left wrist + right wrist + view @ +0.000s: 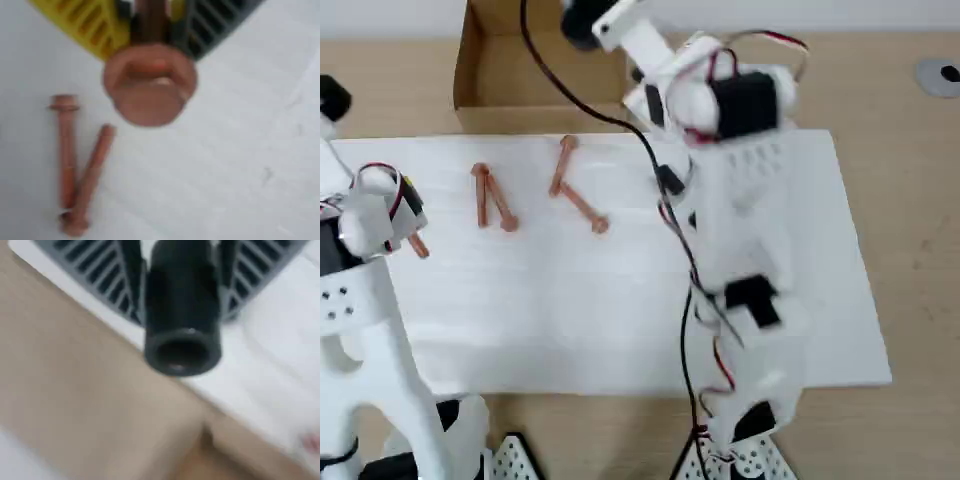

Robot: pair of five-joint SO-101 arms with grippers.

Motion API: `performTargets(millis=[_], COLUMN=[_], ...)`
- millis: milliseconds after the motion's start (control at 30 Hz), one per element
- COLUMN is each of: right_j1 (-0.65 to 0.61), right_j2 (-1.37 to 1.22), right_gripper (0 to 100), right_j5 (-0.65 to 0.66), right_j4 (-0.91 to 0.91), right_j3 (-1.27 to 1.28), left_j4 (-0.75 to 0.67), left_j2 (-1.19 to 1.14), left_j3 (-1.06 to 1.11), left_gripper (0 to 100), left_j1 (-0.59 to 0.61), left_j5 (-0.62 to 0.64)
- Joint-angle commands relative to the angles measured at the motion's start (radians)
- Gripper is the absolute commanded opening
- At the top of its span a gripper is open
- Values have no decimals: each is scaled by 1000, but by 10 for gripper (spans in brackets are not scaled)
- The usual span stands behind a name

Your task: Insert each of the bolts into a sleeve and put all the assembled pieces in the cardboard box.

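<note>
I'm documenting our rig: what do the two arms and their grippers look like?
The left arm and right arm are white plastic with black motors and red and black cables. The left gripper has one yellow ribbed finger and one dark grey finger; the right gripper has dark grey ribbed fingers.

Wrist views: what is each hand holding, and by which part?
Left hand grips a copper bolt by its shank, head outward. Right hand grips a black sleeve around its body, open end outward.

You have two white arms (pixel 750 200), black servos (pixel 745 100), red-black cables (pixel 686 262); left gripper (pixel 150 20) yellow-grey ribbed, right gripper (pixel 182 270) grey ribbed.
</note>
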State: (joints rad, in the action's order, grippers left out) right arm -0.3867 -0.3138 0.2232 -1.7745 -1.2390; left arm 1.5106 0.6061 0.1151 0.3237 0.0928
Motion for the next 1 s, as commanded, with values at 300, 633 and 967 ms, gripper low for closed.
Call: performTargets(millis=[300,633,967], right_j1=[-262,-263,-453], right_j2=[866,1374,1712], right_gripper=[12,12,12], right_j5=[-158,-158,-153], right_j4=[-12,315,1109], right_j3=[687,1581,2431], left_j4=[-192,-697,-790], left_j2=[539,877,901], left_j3=[-3,525,712], left_gripper=[7,9,8], left_j1=[-201,-209,-459], left_j5=[34,40,40])
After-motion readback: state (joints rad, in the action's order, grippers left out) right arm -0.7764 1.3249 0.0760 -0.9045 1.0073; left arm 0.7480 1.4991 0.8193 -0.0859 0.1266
